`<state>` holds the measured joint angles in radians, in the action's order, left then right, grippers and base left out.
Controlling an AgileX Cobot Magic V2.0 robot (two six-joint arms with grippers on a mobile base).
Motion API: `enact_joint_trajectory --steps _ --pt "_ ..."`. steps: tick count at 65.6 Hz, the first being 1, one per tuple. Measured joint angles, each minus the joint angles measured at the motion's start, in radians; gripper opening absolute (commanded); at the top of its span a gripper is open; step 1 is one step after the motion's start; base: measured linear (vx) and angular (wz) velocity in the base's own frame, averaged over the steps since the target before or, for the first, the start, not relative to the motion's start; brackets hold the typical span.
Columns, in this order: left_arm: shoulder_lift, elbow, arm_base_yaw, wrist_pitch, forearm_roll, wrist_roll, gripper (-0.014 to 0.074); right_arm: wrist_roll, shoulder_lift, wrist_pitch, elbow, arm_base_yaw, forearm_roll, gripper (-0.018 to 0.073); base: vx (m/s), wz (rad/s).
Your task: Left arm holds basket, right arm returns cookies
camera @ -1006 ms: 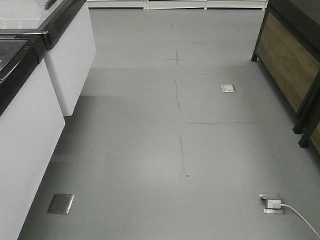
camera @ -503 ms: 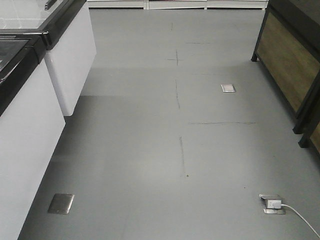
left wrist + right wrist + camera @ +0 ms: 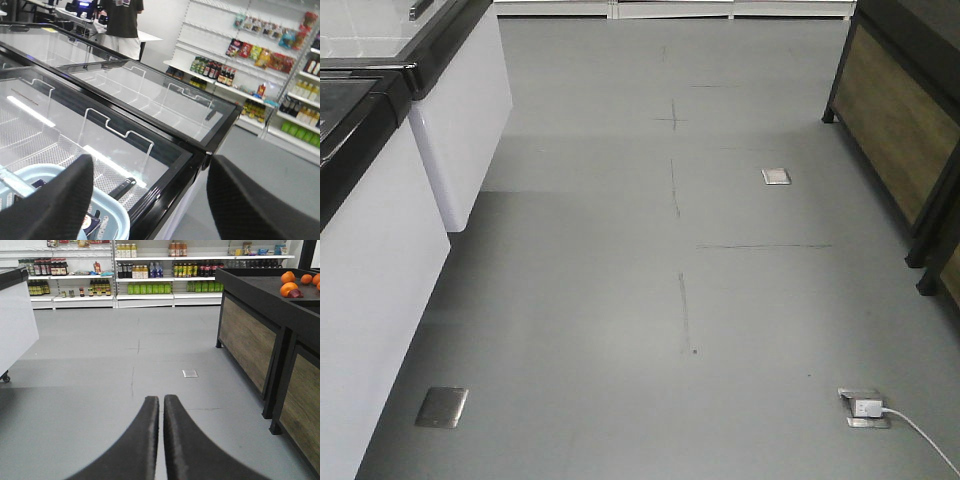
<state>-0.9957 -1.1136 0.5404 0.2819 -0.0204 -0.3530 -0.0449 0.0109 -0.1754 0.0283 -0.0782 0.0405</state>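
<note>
Just below wide-apart left hand [image 3: 150, 162], blue basket [image 3: 115, 220], right hand [image 3: 161, 399] pressed together over floor [image 3: 75, 390].

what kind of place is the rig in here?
Looks like a small supermarket, or a mock-up of one: wall shelves stocked with bottled drinks, glass-topped chest freezers, and a dark produce stand with oranges on top.
</note>
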Motion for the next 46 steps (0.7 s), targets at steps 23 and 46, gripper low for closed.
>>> enact_joint_trajectory --steps 23,46 --pt "-0.049 0.093 0.109 -0.063 -0.002 -0.452 0.0472 0.000 0.000 0.000 0.000 0.000 0.000 -0.0009 0.00 0.00" --pt "-0.050 0.304 0.127 -0.353 -0.002 -0.825 0.0458 0.000 0.000 0.000 0.000 0.000 0.000 -0.0009 0.00 0.00"
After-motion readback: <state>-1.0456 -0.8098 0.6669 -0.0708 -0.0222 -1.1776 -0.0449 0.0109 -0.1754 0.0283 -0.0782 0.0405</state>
